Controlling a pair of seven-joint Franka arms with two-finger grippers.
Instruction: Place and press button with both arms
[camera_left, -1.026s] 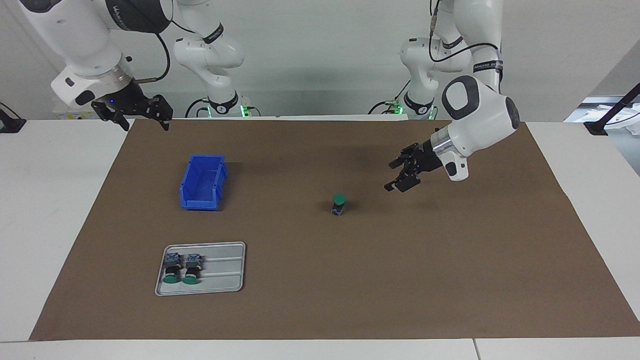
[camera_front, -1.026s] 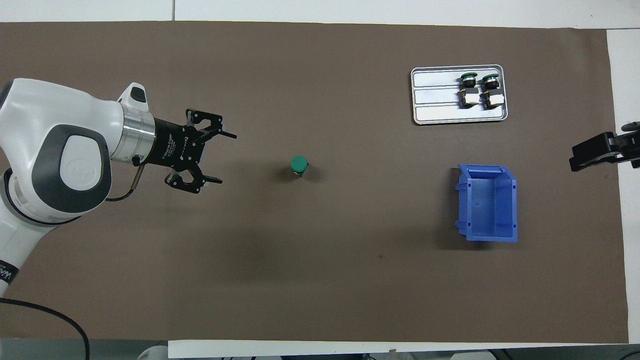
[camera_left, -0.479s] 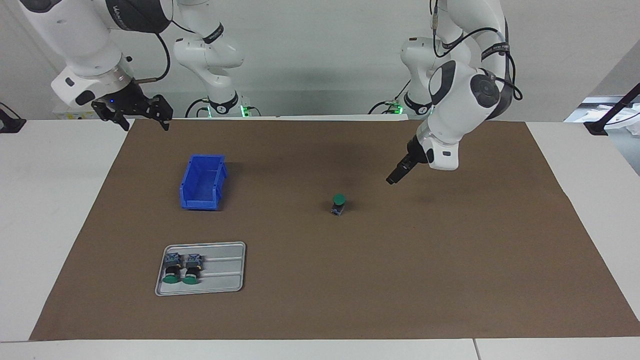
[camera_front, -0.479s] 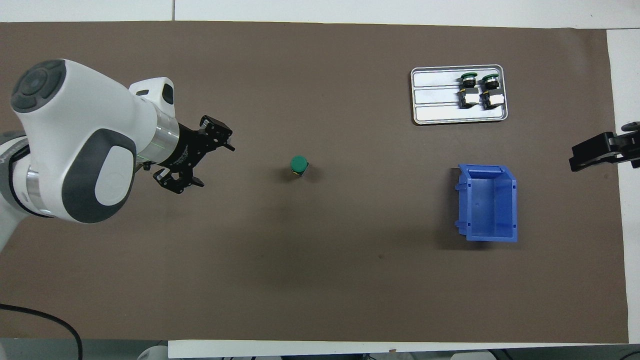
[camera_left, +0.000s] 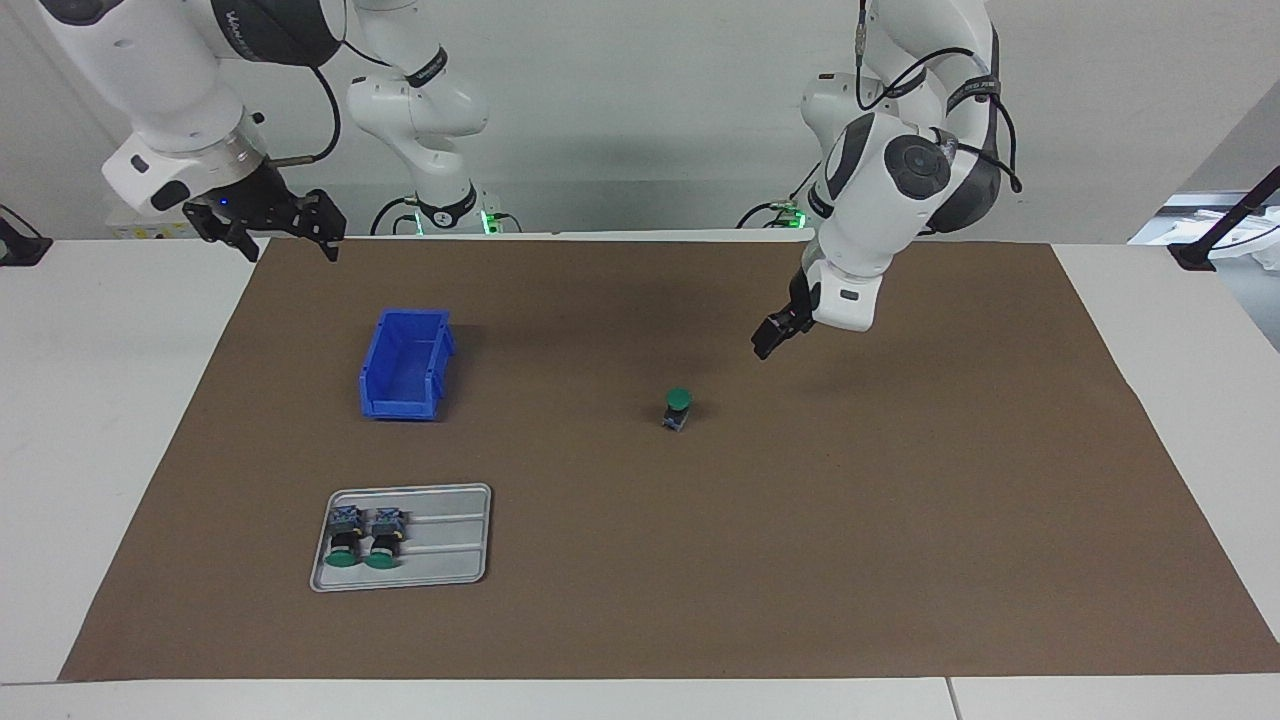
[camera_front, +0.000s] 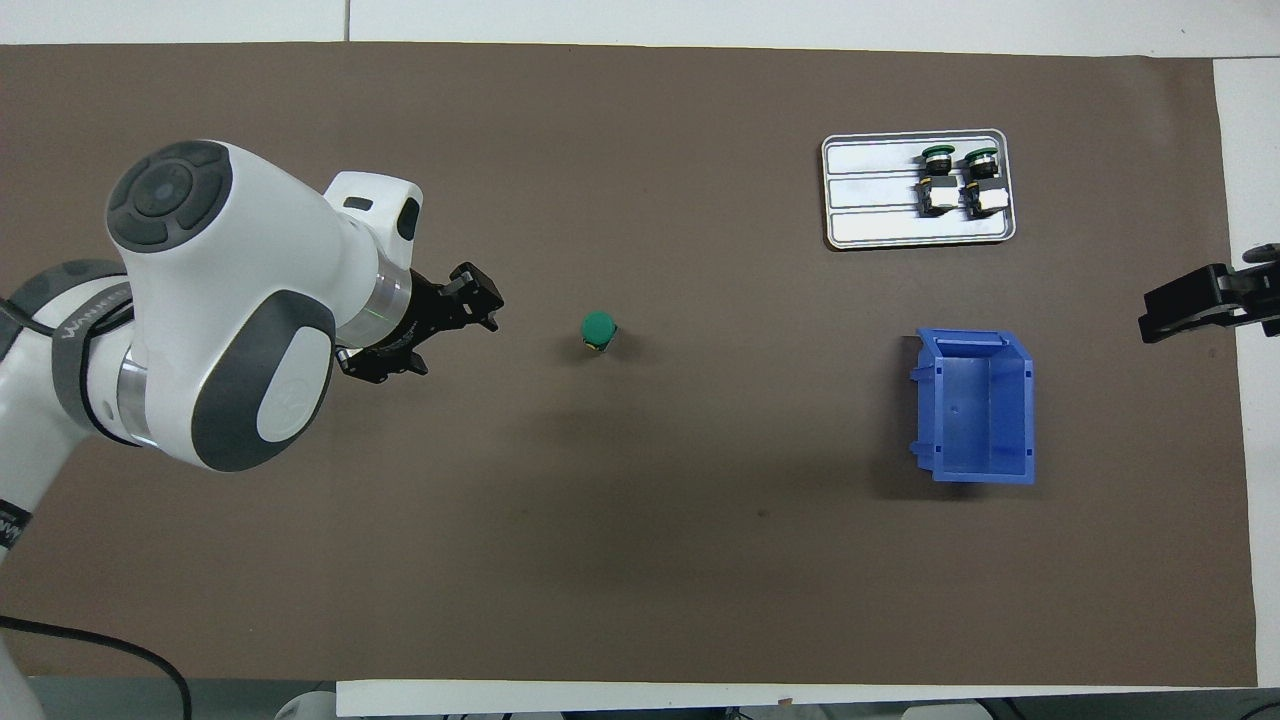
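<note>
Swinging in over the brown mat, our left hand (camera_left: 768, 342) has edged a little closer to the button (camera_left: 678, 408) in the last second. A second ago its fingers were spread wide and level; now the wrist has rolled so the hand points down at a slant, and the fingers are still spread. It hangs in the air near the button, on the side toward the left arm's end of the desk (camera_left: 120, 420), not yet above the green cap and clearly not touching it.

The button itself has not budged: it stands upright on the mat, cap up, well apart from the blue bin (camera_left: 405, 364). Farther from the robots than that bin, the grey tray (camera_left: 450, 540) carries two more buttons (camera_left: 360, 535) lying on their sides.

Our right hand (camera_left: 268, 218) waits, fingers spread, over the middle of the mat's edge at the right arm's end.

We judge the placing done and the press coming up: the left hand needs to travel over the cap, then come down.
</note>
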